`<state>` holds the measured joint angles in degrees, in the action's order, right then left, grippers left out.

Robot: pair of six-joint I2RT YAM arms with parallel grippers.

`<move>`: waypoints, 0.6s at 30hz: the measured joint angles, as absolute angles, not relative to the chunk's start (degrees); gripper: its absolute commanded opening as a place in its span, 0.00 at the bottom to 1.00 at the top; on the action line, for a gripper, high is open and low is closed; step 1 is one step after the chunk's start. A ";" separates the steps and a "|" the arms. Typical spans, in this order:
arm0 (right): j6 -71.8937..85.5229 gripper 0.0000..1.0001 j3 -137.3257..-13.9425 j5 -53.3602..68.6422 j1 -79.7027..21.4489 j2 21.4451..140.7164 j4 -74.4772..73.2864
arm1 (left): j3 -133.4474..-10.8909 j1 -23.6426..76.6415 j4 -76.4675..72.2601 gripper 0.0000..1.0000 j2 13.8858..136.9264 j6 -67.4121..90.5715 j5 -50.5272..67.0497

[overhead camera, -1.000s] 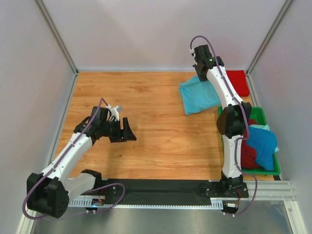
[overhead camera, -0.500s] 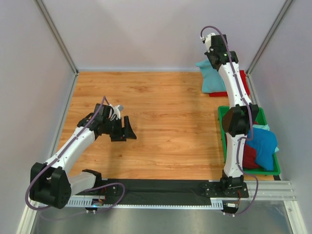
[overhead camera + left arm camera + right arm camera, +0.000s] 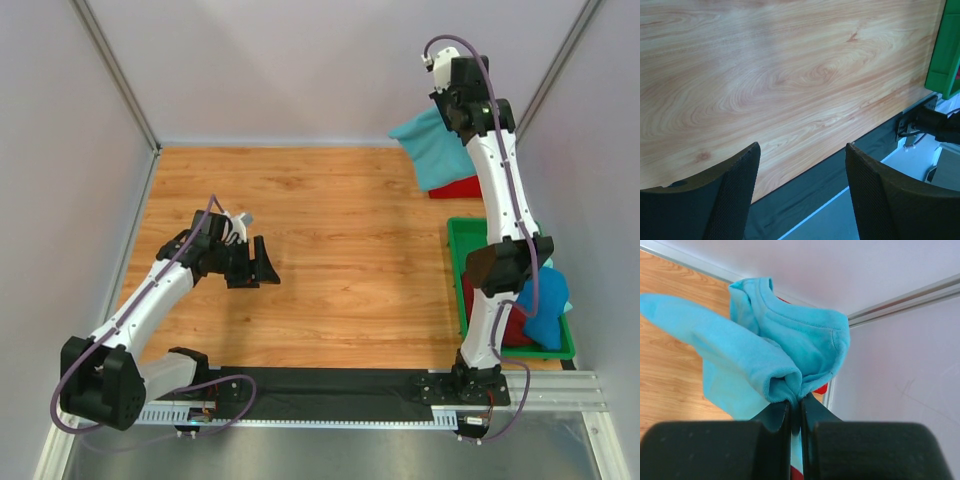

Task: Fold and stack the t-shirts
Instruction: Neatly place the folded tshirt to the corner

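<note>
Upper right of the frame: right fingers (image 3: 781, 414) clenched on the turquoise t-shirt (image 3: 436, 150), which dangles over the red t-shirt (image 3: 458, 187). Left fingers (image 3: 735, 190) spread wide, empty, above the tabletop (image 3: 330, 210).

Both arms are built alike: white tubular links between chunky black joint housings. The left arm (image 3: 145, 305) shows at eight o'clock of the top view, the right arm (image 3: 505, 190) at three o'clock. A thin purple cable (image 3: 455, 38) arcs over the right wrist, and more purple cable trails by each black base. The left gripper (image 3: 802, 150) has broad black fingers (image 3: 735, 195) with a fine mesh texture; the right gripper (image 3: 795, 405) has smooth matte black ones.
</note>
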<state>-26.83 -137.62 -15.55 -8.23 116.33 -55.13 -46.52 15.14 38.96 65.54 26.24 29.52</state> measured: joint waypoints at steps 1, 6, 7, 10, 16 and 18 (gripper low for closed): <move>-26.83 0.00 -137.62 -15.62 -8.21 115.70 -55.16 | -46.52 15.14 38.96 0.75 65.36 26.26 29.61; -26.79 0.00 -135.52 -15.09 -7.51 115.00 -54.59 | -46.50 15.14 38.92 0.75 65.08 26.48 29.76; -26.72 0.00 -134.54 -14.72 -7.18 115.13 -54.48 | -46.46 15.14 38.89 0.75 65.04 26.57 29.76; -26.35 0.00 -132.90 -13.54 -5.93 116.31 -54.11 | -46.22 15.14 38.74 0.75 65.04 26.79 29.76; -25.91 0.00 -132.84 -11.97 -2.52 122.06 -50.24 | -45.89 15.20 38.74 0.75 65.21 27.33 29.71; -26.00 0.00 -134.28 -11.55 -1.28 125.40 -49.78 | -45.89 15.25 38.76 0.75 65.67 27.40 29.71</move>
